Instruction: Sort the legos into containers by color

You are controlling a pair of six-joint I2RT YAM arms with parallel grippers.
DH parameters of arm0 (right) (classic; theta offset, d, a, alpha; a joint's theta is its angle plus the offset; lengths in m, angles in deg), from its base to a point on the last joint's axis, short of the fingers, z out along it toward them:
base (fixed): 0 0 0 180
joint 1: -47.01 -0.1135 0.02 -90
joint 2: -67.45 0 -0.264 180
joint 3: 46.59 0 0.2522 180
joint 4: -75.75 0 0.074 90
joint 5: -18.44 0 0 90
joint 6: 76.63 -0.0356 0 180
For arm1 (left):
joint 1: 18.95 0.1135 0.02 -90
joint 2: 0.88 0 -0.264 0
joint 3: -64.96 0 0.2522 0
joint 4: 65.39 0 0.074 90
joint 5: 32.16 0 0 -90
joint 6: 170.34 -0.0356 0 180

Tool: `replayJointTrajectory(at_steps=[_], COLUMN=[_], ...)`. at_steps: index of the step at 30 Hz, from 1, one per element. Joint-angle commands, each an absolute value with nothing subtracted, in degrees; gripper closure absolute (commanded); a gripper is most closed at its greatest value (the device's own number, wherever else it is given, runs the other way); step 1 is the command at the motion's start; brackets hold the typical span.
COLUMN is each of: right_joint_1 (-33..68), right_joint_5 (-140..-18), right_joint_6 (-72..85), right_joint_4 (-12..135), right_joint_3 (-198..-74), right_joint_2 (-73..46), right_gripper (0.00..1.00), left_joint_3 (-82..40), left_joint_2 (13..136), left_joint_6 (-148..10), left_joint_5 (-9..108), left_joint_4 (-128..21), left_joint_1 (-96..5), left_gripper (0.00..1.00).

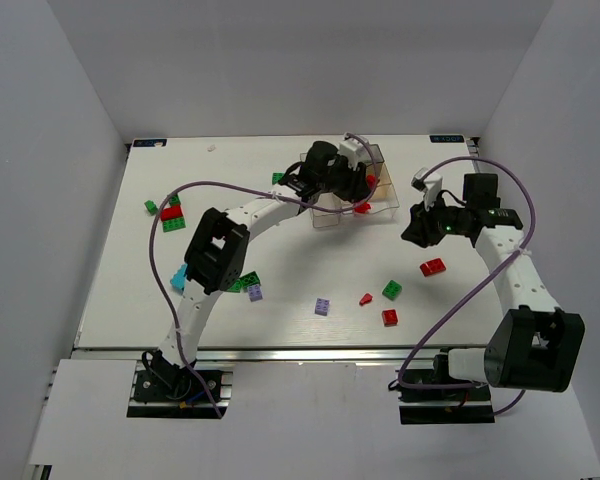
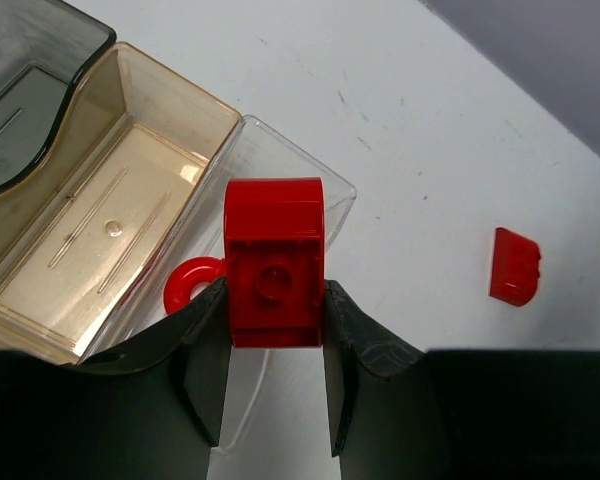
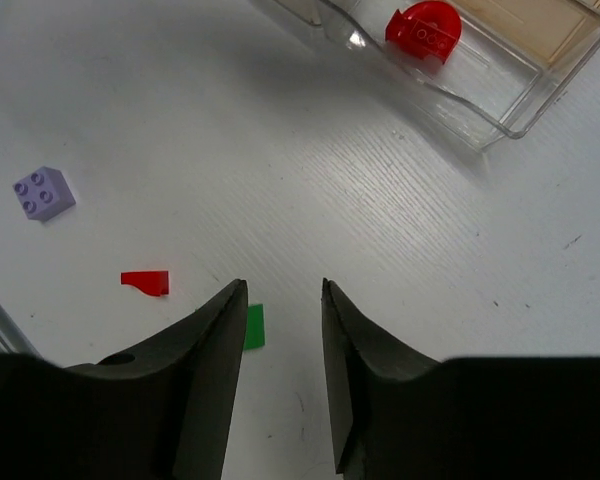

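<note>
Left wrist view: the left claw [image 2: 275,288] clamps a red arched plastic brick [image 2: 273,240] over the clear narrow compartment of the joined plastic bins [image 2: 298,152], beside a red ring piece [image 2: 185,284]. Placing step; next, likely release. The right claw [image 3: 282,285] hangs parted and empty over the white bench [image 3: 400,250].

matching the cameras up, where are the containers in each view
top external: containers upper middle
left wrist: containers upper left, behind the held red brick
right wrist: containers top right corner
shared landmark: red rounded piece inside the clear compartment, both wrist views
</note>
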State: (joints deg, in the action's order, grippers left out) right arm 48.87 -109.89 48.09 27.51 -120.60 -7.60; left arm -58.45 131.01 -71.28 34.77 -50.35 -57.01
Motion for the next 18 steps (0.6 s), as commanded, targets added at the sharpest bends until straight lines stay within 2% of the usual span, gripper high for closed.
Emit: replayJointTrajectory(at_steps=[1, 5, 7, 9, 11, 13, 18], right_joint_1=[49.55, 50.08, 50.34, 50.52, 50.61, 51.05, 51.84], right_joint_5=[-110.32, -109.18, -109.27, -109.70, -109.71, -109.44, -109.35], right_joint_6=[47.56, 47.47, 47.47, 47.56, 47.64, 47.91, 51.41], right_joint_4=[28.33, 29.12, 29.12, 28.69, 28.33, 27.81, 25.35], right_joint_3=[-118.72, -117.22, -117.04, -117.04, -117.48, -118.01, -120.20], right_joint_2=[-4.63, -3.04, -2.78, -3.13, -3.57, -4.36, -6.29], right_gripper=[0.58, 0.44, 0.39, 0.34, 0.32, 0.31, 0.30], left_joint_3=[-62.71, -61.05, -60.52, -60.51, -60.34, -60.16, -59.29], left_joint_2=[131.21, 131.30, 131.30, 131.22, 131.13, 130.95, 128.42], left_joint_6=[-74.45, -74.72, -74.63, -74.63, -74.19, -74.01, -71.29], left_joint_5=[37.71, 40.70, 40.96, 41.67, 42.28, 42.81, 43.86], left_joint_4=[-47.94, -47.68, -47.50, -47.06, -47.32, -47.59, -48.99], left_joint_1=[-57.62, -57.62, -57.62, -57.62, -57.62, -57.62, -57.62], left_gripper=[0.94, 0.78, 0.63, 0.44, 0.35, 0.32, 0.31])
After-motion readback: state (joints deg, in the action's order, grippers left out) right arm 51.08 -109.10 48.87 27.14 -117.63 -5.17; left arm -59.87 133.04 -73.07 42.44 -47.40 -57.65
